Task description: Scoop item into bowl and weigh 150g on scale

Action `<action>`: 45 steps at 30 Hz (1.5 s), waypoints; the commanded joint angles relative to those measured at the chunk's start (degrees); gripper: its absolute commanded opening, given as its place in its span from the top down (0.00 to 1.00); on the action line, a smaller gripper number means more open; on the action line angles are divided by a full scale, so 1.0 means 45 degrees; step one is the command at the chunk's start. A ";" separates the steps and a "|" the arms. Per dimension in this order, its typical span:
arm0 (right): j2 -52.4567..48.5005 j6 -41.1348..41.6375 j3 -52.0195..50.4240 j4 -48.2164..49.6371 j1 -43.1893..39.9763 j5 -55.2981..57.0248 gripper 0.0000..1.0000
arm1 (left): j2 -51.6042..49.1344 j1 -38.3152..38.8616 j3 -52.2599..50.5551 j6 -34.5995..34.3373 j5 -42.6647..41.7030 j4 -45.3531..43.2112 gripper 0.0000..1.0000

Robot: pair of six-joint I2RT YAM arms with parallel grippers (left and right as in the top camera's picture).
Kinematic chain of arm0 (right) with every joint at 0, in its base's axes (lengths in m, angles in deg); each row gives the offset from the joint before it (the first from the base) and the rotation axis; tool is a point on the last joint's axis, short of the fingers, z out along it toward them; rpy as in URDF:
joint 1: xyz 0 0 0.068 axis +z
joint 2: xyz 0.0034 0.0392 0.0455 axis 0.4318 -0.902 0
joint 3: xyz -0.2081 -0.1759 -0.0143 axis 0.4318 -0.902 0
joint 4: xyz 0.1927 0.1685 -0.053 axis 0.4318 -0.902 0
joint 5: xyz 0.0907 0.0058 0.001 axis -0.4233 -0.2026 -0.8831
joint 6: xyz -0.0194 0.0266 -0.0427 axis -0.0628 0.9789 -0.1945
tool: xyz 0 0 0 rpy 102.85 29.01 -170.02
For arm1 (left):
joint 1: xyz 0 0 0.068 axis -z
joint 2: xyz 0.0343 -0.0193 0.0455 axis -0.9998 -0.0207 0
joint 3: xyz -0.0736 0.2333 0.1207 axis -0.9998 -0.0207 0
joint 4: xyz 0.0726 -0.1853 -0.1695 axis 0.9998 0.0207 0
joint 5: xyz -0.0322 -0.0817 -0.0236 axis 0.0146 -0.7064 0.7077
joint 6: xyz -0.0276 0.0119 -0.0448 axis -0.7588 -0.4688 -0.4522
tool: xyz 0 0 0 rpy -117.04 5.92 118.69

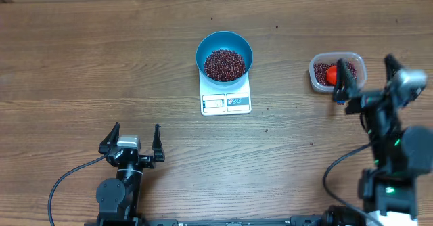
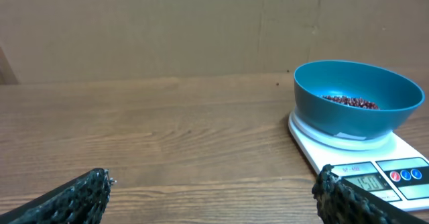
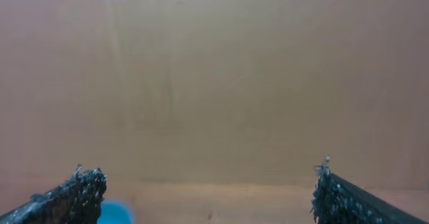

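The blue bowl [image 1: 224,52] stands on the white scale [image 1: 226,101] at the table's middle back, holding a heap of dark red-brown beans [image 1: 224,64]. In the left wrist view the bowl [image 2: 355,100] sits on the scale [image 2: 365,160] at the right, with beans [image 2: 350,102] showing inside. My left gripper [image 1: 132,140] is open near the front left, nothing between its fingers. My right gripper [image 1: 365,71] is open and raised beside the clear tub [image 1: 337,71]. The right wrist view shows a blurred blue patch of bowl [image 3: 115,212] by the left finger.
The clear plastic tub at the right holds more beans and a red scoop [image 1: 331,74]. A brown cardboard wall [image 2: 201,23] backs the table. Black cables [image 1: 67,178] trail from both arm bases at the front edge.
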 commanded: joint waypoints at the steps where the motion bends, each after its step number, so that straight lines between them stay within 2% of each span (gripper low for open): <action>1: 0.0860 0.0495 -0.1957 0.1749 -0.0010 -0.0549 0.00 | 0.0117 -0.0078 -0.0049 -0.0049 0.0034 0.0024 0.00; 7: 0.2142 0.0491 -0.4566 0.3240 -0.0010 -0.0427 0.00 | 0.0117 -0.0078 -0.0044 -0.0049 0.0039 0.0024 0.00; 15: 0.4031 0.0481 -0.6620 0.3157 -0.0034 0.0568 0.00 | 0.0112 -0.0078 -0.0049 -0.0049 0.0034 0.0024 0.00; 30: 0.8378 0.0481 -0.6577 -0.3861 0.0010 0.1554 0.00 | 0.0112 -0.0078 -0.0044 -0.0049 0.0034 0.0024 0.01; 38: 0.8354 -0.1894 -0.6581 -0.3832 0.1001 0.1423 0.00 | 0.0117 -0.0078 -0.0044 -0.0049 0.0039 0.0024 0.00; 45: 0.8354 -0.1880 -0.6581 -0.3852 0.1209 0.1370 0.00 | 0.0112 -0.0078 -0.0049 -0.0049 0.0034 0.0024 0.00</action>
